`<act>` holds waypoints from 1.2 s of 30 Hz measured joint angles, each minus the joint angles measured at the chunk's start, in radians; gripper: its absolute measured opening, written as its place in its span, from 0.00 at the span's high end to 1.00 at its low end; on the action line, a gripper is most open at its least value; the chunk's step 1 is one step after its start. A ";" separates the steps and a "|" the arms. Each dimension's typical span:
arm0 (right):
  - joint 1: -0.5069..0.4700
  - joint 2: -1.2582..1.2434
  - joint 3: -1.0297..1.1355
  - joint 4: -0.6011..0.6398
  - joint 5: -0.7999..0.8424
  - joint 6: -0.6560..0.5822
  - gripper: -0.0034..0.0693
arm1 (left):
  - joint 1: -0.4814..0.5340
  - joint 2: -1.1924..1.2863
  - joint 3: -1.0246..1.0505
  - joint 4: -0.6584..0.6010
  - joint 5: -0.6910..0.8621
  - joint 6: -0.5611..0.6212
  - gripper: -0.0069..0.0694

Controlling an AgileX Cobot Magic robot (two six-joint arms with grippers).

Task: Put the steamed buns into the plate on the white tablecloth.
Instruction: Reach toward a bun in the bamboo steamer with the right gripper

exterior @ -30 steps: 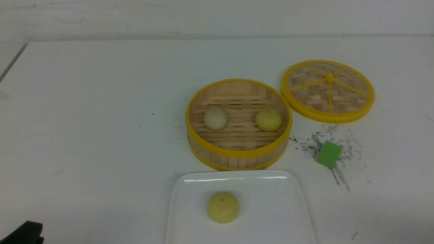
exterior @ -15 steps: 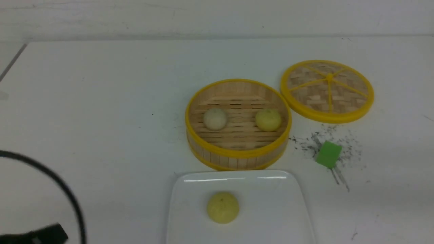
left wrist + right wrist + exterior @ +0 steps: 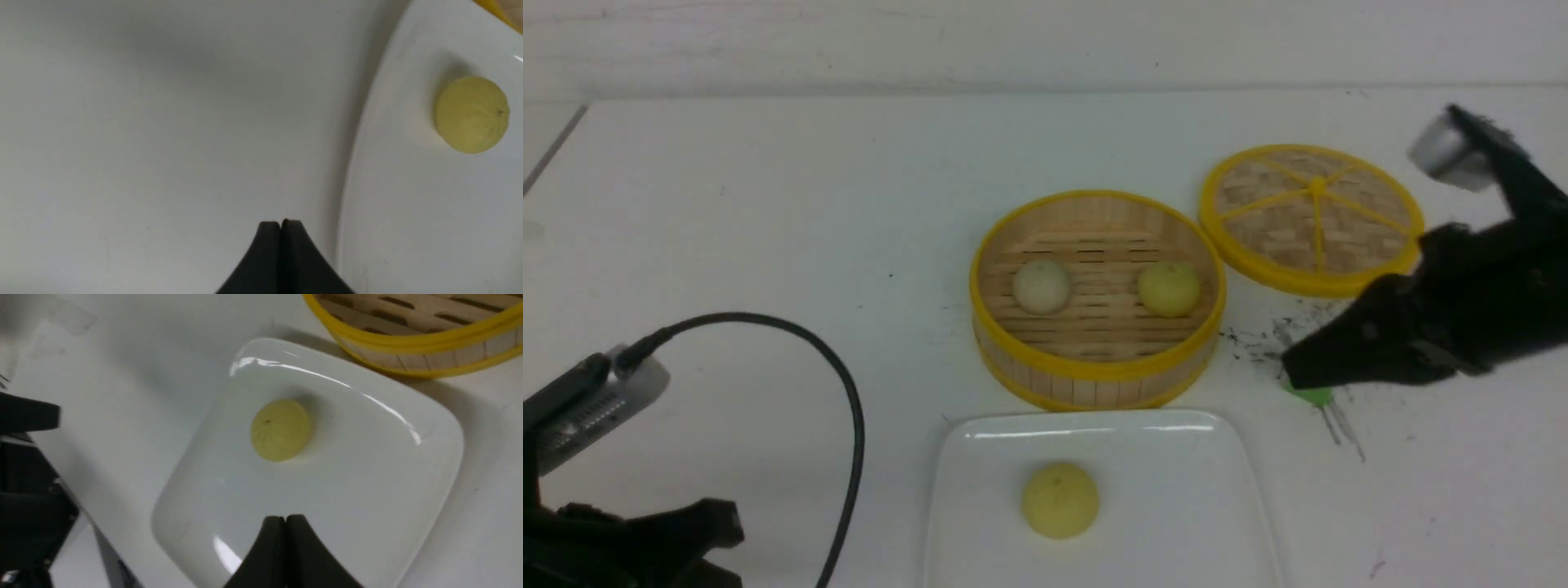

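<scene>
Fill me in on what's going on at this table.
A two-armed robot is partway through emptying a bamboo steamer onto a white plate. One yellow bun lies on the plate; an off-white bun and a second yellow bun sit in the open steamer, its lid beside it. The left gripper and right gripper are both shut and empty.

An open bamboo steamer (image 3: 1094, 374) stands near its woven lid (image 3: 1312, 219) and a green block (image 3: 1312, 396).

Our left arm (image 3: 629, 535) and right arm (image 3: 1445, 327) were matte black; the left's silver box (image 3: 592, 404) trailed a looping black cable (image 3: 737, 316).
</scene>
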 joint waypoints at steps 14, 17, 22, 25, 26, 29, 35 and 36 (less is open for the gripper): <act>0.178 0.476 -0.488 -0.621 -0.108 0.329 0.40 | 0.000 0.032 0.000 -0.002 -0.001 0.000 0.89; 0.179 0.537 -0.517 -0.635 -0.166 0.330 0.33 | 0.000 0.032 0.000 -0.003 -0.001 0.000 0.88; 0.179 0.613 -0.525 -0.642 -0.257 0.330 0.28 | 0.000 0.032 0.000 -0.003 -0.001 0.000 0.87; 0.179 0.655 -0.527 -0.644 -0.306 0.330 0.28 | 0.000 0.034 0.000 -0.003 -0.001 0.000 0.87; 0.179 0.662 -0.527 -0.645 -0.309 0.330 0.28 | 0.000 0.034 0.000 -0.003 -0.001 0.000 0.87; 0.179 0.678 -0.528 -0.666 -0.314 0.330 0.35 | 0.000 0.034 0.000 -0.003 -0.001 0.000 0.87; 0.179 0.665 -0.538 -0.672 -0.284 0.330 0.80 | 0.000 0.034 0.000 -0.003 0.011 0.000 0.86; 0.179 0.649 -0.543 -0.671 -0.260 0.330 0.88 | 0.000 0.034 0.000 -0.003 0.014 0.000 0.85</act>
